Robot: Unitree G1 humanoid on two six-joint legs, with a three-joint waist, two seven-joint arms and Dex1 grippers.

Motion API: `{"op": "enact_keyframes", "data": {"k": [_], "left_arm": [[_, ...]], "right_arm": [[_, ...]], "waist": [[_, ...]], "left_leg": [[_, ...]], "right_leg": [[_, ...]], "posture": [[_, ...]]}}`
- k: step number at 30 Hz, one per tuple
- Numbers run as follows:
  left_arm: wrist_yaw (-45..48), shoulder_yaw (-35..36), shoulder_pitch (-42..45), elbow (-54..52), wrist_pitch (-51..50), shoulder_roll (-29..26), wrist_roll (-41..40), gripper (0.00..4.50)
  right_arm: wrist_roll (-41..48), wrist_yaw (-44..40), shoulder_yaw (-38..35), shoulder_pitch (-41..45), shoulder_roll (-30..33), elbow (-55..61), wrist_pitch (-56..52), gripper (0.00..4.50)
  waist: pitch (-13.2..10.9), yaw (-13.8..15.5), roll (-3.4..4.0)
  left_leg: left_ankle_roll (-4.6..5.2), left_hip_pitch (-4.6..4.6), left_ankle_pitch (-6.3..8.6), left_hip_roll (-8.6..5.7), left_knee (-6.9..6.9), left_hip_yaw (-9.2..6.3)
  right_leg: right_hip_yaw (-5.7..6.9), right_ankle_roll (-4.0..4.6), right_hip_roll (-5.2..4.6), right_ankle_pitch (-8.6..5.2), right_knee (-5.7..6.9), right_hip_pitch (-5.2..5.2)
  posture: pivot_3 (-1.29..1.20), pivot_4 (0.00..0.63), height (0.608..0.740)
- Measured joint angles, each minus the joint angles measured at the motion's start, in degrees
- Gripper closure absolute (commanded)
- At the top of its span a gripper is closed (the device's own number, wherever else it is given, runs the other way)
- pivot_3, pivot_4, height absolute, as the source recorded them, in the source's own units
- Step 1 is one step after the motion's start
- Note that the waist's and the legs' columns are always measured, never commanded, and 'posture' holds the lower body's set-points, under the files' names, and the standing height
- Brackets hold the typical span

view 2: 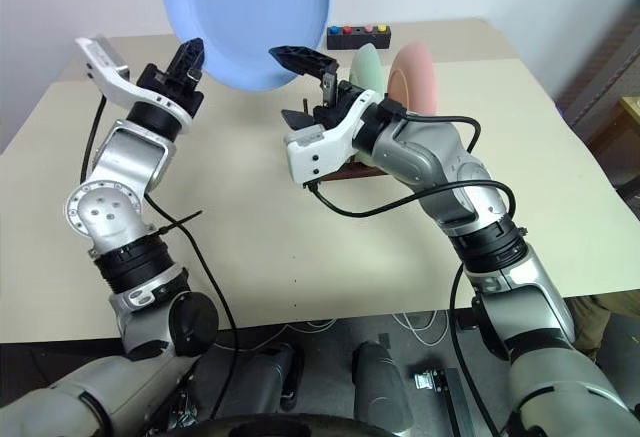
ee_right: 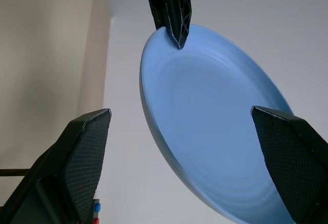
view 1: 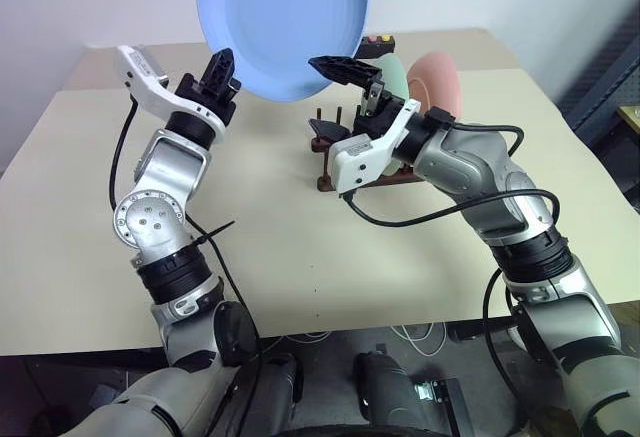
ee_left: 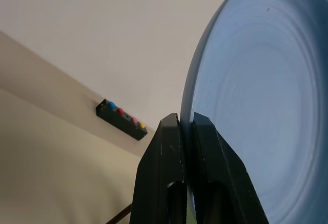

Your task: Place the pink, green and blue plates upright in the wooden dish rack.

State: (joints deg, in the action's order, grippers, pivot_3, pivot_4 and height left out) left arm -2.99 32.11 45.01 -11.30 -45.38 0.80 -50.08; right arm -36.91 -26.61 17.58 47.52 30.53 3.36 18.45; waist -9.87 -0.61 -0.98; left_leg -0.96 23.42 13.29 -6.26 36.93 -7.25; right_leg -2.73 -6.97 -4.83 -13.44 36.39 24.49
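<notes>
The blue plate point(view 1: 283, 19) is held up in the air at the top centre of the frame, above the beige table point(view 1: 300, 247), its hollow face turned toward the camera. The left gripper point(view 1: 222, 65), in the upper left part of the frame, has its two black fingers point(ee_left: 169, 172) pinched together on the plate's lower left rim; in the left wrist view the rim runs straight down between them. The right gripper point(view 1: 352, 79) sits just right of centre with its jaws spread wide. Its upper finger point(view 1: 338, 67) reaches to the plate's lower right edge, though whether it touches cannot be told. In the right wrist view the two mesh-padded fingers point(ee_right: 84, 157) stand far apart on either side of the plate without closing on it.

Behind the right gripper, in the upper right of centre, the wooden dish rack point(view 1: 329, 137) stands on the table, partly hidden by the arm. The green plate point(view 2: 368, 67) and the pink plate point(view 2: 412, 75) stand upright in it, side by side, the pink one further right. A small black box with coloured buttons point(view 2: 358, 35) lies near the table's far edge, beyond the rack.
</notes>
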Motion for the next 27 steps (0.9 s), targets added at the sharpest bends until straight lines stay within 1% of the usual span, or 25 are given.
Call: {"op": "enact_keyframes", "data": {"k": [7,9,11,12,15,17,18,20,23,27], "left_arm": [[-1.1,-5.3,-0.8,-1.7,2.3,1.2,-0.7,4.47],[-1.2,-6.6,-1.8,-2.3,2.4,1.2,-0.9,4.5],[-1.4,-7.0,-2.1,-2.3,2.7,1.2,-1.3,4.5],[-1.5,-7.3,-2.1,-2.3,3.2,1.2,-1.4,4.5],[-1.8,-8.3,-2.4,-2.4,3.7,0.8,-1.4,4.5],[-1.7,-8.9,-2.7,-2.9,4.1,0.6,-1.7,4.5],[-1.6,-9.3,-2.7,-3.6,4.4,0.4,-1.9,4.5],[-2.1,-9.4,-2.7,-3.7,4.5,0.3,-2.9,4.5],[-2.2,-9.3,-2.7,-3.3,4.3,0.4,-5.5,3.47],[-1.6,-10.8,-2.7,-3.3,3.5,-0.8,-7.3,1.55]], "right_arm": [[-2.4,0.9,0.1,0.6,-0.2,-1.6,-0.6,0.0],[-2.6,0.9,0.1,0.6,-0.2,-2.3,-1.0,0.55],[-2.5,0.8,0.1,0.6,-0.3,-3.2,-1.9,1.34],[-2.4,0.8,0.1,0.6,-0.3,-3.7,-2.3,1.89],[-2.2,0.8,0.1,0.7,-0.3,-3.8,-3.1,3.31],[-2.3,0.2,0.3,0.7,-0.3,-4.1,-3.2,4.36],[-2.4,-0.1,0.6,0.7,-0.3,-4.6,-3.2,4.44],[-2.3,-0.1,0.6,0.7,-0.5,-4.6,-3.2,4.44],[-2.3,0.2,0.6,0.7,-0.6,-4.6,-3.3,4.5],[-2.3,1.0,0.3,0.9,-0.7,-4.6,-3.8,4.5]], "waist": [[0.0,0.0,0.0],[0.0,0.0,0.0],[0.0,0.0,0.0],[0.0,0.0,0.0],[0.0,0.0,0.0],[0.0,0.0,-0.02],[0.0,0.0,-0.02],[0.0,0.0,-0.01],[0.0,0.0,-0.01],[0.0,0.0,-0.01]], "left_leg": [[0.0,0.0,0.0,0.0,0.0,0.0],[0.0,-0.01,0.0,0.01,-0.01,0.0],[-0.01,-0.01,-0.01,0.04,-0.01,0.0],[-0.01,-0.01,-0.01,0.05,-0.02,0.0],[-0.01,0.0,-0.01,0.05,-0.02,0.01],[-0.01,0.0,-0.01,0.05,-0.02,0.0],[-0.01,0.0,-0.01,0.06,-0.02,0.01],[-0.02,-0.02,-0.01,0.07,-0.03,0.0],[-0.02,-0.02,-0.01,0.07,-0.03,0.01],[-0.02,-0.02,-0.01,0.07,-0.03,0.01]], "right_leg": [[0.0,0.0,0.01,0.0,-0.03,-0.02],[0.0,0.01,0.03,0.01,-0.03,-0.02],[0.0,0.04,0.06,0.02,-0.04,-0.02],[0.0,0.04,0.07,0.02,-0.05,-0.02],[-0.01,0.04,0.07,0.02,-0.07,-0.02],[-0.01,0.05,0.08,0.03,-0.07,-0.02],[-0.01,0.05,0.07,0.03,-0.08,-0.02],[-0.01,0.06,0.1,0.03,-0.09,-0.04],[-0.02,0.06,0.1,0.03,-0.1,-0.04],[-0.02,0.06,0.1,0.03,-0.1,-0.04]], "posture": [[0.0,0.15,0.74],[0.0,0.15,0.74],[0.0,0.15,0.74],[0.0,0.15,0.74],[0.0,0.15,0.74],[0.0,0.15,0.74],[0.0,0.15,0.74],[0.0,0.15,0.74],[0.0,0.15,0.74],[0.0,0.15,0.74]]}}
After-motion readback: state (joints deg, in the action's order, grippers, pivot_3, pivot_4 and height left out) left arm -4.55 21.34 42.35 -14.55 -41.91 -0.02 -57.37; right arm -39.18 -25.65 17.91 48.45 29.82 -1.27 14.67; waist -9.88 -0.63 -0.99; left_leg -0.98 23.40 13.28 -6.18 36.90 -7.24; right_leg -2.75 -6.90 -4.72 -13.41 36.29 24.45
